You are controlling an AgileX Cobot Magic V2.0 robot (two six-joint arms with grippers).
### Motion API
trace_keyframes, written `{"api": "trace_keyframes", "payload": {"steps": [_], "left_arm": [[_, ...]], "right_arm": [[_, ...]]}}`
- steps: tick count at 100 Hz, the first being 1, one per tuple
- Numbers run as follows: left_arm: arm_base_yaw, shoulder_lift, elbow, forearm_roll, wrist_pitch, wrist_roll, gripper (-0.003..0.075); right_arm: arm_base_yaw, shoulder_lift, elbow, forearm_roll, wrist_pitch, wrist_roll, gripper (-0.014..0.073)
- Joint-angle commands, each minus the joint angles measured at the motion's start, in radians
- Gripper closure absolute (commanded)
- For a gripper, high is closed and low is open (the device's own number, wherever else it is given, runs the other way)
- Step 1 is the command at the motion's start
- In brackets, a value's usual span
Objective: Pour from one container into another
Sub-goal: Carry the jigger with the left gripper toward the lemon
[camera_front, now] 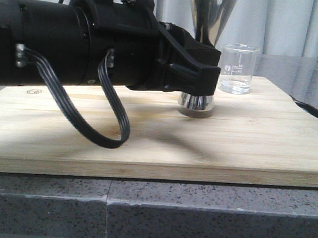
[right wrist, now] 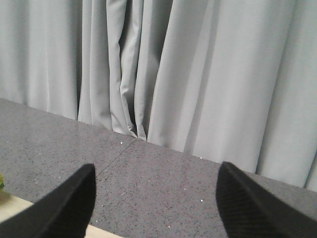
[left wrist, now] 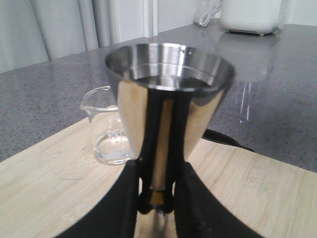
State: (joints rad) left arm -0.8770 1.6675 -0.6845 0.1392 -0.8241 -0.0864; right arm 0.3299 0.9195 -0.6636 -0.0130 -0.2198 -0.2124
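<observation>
Your left arm (camera_front: 71, 41) fills the front view, reaching across the wooden board (camera_front: 162, 147) with its claw (left wrist: 156, 196) pinching the waist of the upright steel jigger (camera_front: 210, 23), the glass beaker (camera_front: 237, 68) stands just beyond it, and your right claw (right wrist: 153, 203) is spread over the grey counter (right wrist: 148, 173).

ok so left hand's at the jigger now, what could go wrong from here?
1. The left hand straddles the jigger's narrow waist; an off-centre squeeze could tip the tall jigger.
2. The beaker stands close beside it; a tilt or swing may knock it.
3. The right hand is open, facing curtains, far from helping.
</observation>
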Motion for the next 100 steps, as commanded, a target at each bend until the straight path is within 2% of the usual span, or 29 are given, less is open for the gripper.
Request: {"api": "trace_keyframes", "payload": {"steps": [1,24,50,69,100], "left_arm": [[-0.006,-0.035,-0.028,-0.009,-0.098,-0.006,0.0739],[0.038,-0.043,-0.022,-0.009,-0.071,-0.004,0.0739],[0.054,-0.137,0.039,-0.009,-0.061,-0.004,0.0739],[0.064,-0.206,0.098,-0.009,-0.061,0.064,0.0739],[0.154,-0.284,0.138,-0.014,-0.059,0.068,0.0739]], "right_arm": [[-0.004,-0.018,-0.026,0.003,-0.053,-0.009,0.0149],[-0.004,-0.018,-0.026,0.003,-0.038,-0.009,0.0149],[-0.004,-0.018,-0.026,0.003,-0.038,-0.009,0.0149],[-0.004,-0.018,-0.026,0.003,-0.038,-0.009,0.0149],[-0.004,-0.018,-0.026,0.003,-0.036,-0.009,0.0150]]}}
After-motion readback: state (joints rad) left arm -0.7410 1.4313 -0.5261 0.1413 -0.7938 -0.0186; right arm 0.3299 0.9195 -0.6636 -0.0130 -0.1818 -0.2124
